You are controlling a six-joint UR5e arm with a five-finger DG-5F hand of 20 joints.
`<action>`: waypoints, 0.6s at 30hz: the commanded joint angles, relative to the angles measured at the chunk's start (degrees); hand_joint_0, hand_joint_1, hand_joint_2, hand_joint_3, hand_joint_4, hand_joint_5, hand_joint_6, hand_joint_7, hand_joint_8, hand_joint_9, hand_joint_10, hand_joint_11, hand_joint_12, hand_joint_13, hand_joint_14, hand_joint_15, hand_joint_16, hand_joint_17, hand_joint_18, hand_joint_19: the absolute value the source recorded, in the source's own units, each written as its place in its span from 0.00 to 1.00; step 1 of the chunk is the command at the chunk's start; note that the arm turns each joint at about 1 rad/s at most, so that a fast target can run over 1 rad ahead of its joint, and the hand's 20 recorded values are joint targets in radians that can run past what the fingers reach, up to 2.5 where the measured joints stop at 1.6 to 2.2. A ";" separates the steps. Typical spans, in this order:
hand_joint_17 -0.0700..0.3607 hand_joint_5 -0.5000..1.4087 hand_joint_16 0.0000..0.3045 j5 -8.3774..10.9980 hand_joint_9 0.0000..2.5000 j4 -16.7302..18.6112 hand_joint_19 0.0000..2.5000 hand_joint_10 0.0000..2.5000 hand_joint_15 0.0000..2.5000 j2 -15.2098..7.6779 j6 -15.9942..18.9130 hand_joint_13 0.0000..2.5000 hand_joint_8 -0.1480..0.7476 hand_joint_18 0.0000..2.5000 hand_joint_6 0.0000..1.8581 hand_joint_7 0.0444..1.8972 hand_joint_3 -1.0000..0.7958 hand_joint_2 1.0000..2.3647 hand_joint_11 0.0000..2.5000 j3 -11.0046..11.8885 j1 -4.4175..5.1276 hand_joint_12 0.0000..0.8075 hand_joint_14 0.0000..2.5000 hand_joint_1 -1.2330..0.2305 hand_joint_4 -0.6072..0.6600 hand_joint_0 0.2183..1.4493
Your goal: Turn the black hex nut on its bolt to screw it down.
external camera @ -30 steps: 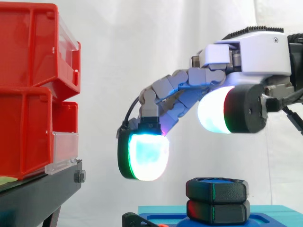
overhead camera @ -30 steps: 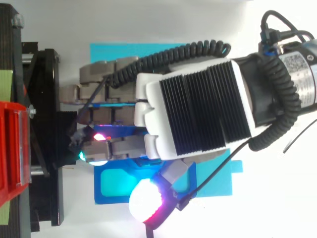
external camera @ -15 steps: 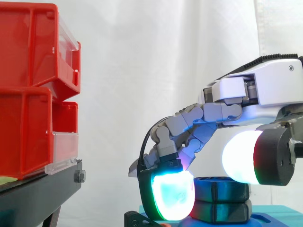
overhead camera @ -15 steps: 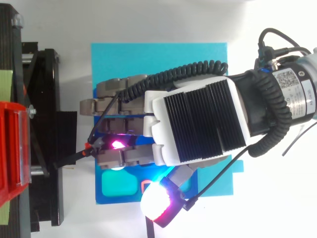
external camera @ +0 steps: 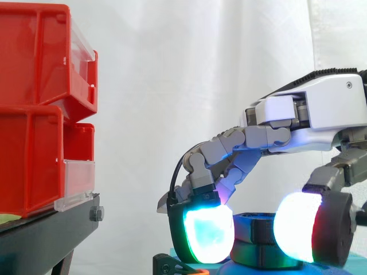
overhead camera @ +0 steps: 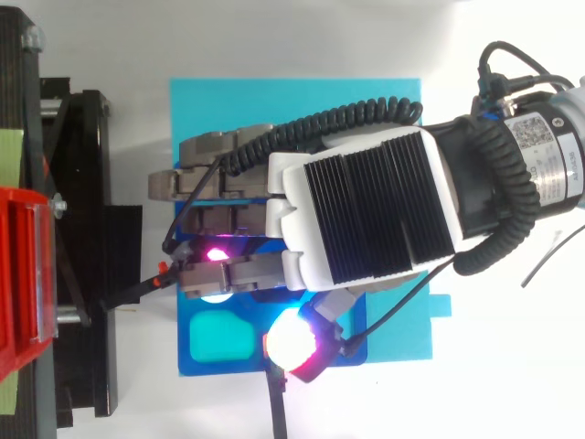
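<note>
The black hex nut (external camera: 256, 228) sits on its bolt above a second black hex piece, on a dark blue fixture (overhead camera: 212, 355) that lies on a cyan mat (overhead camera: 292, 105). My hand (external camera: 312, 114) reaches in from the right and arches over the nut. Its fingers curl down, and one glowing cyan fingertip (external camera: 206, 235) presses the nut's left side. The white-and-red thumb pad (external camera: 297, 227) closes on the nut's near right side. From above, the hand (overhead camera: 366, 210) covers the nut.
Stacked red bins (external camera: 40, 114) stand on a black stand (external camera: 49, 232) at the left, a short gap from the fingertips. The stand (overhead camera: 78, 229) runs along the mat's left edge. White table surrounds the mat.
The hand came down from above the nut and shifted right. In the last half second the thumb swung down and in against the nut.
</note>
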 commanded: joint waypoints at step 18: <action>0.43 0.21 0.17 -0.15 0.25 0.00 0.11 0.00 0.00 0.00 -0.14 0.14 0.42 0.13 0.29 0.73 0.32 0.00 0.04 -0.07 -0.33 0.43 0.00 0.32 0.62 0.24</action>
